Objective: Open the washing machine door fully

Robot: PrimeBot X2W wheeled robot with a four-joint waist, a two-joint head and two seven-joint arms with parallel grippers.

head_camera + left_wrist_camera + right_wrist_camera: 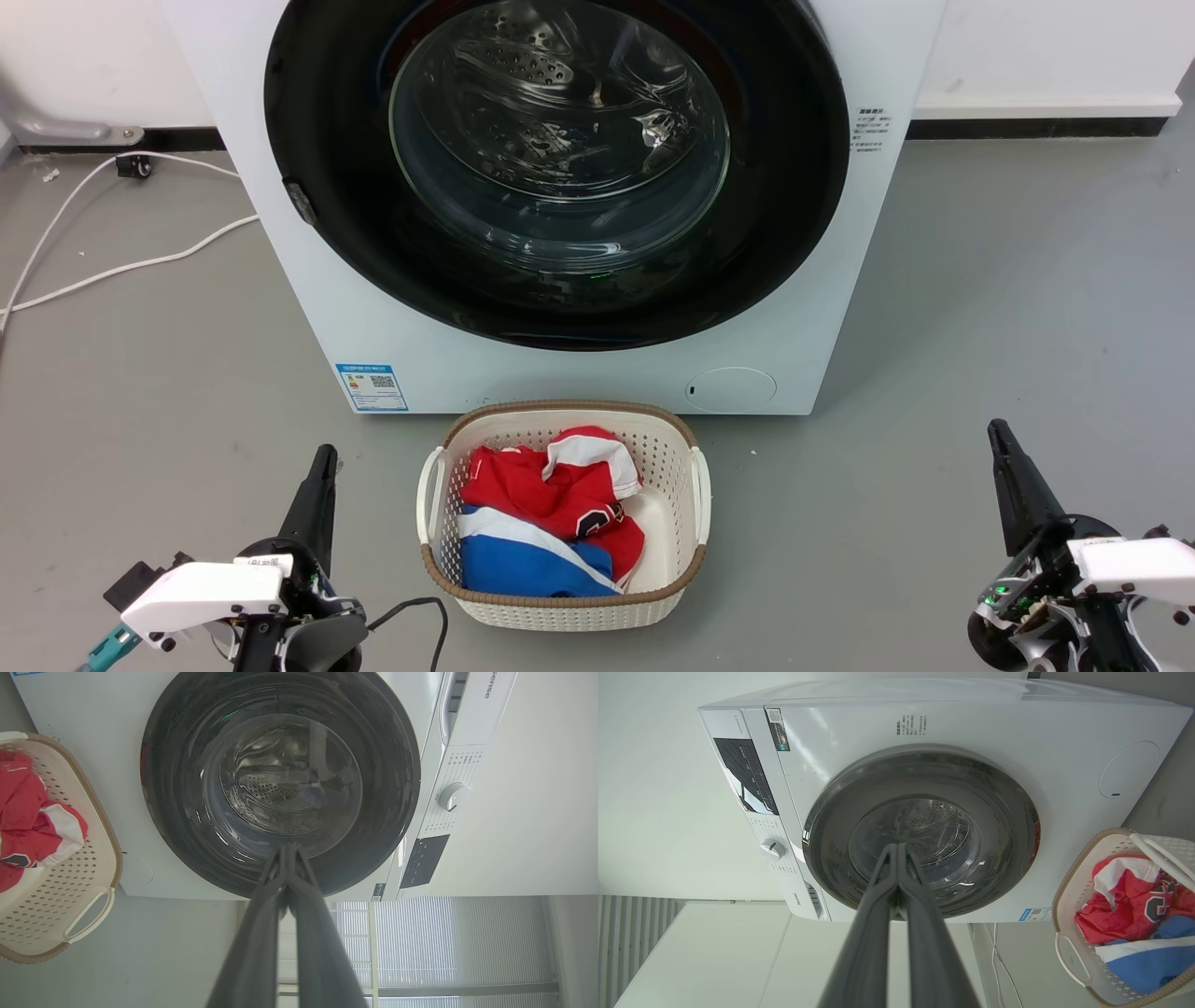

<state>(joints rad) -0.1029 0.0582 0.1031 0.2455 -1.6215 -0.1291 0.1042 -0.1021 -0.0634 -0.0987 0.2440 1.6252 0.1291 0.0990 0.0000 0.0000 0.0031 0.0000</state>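
The washing machine (840, 308) is a white front loader filling the top of the head view. Its washing machine door (317, 187), round and glossy black with a clear glass bowl at the centre, lies flat against the front. The door (177, 812) and machine (84, 742) show sideways in the left wrist view, as do the door (1008, 840) and machine (971, 723) in the right wrist view. My left gripper (326, 453) (288, 845) rests low at the left, shut and holding nothing. Low at the right, my right gripper (996, 427) (896, 845) is shut too, well short of the door.
A white laundry basket (691, 551) with red, white and blue clothes sits on the grey floor just before the machine, between my arms. White cables (121, 266) lie on the floor at the left. The machine's control panel and dial (453, 797) are on top.
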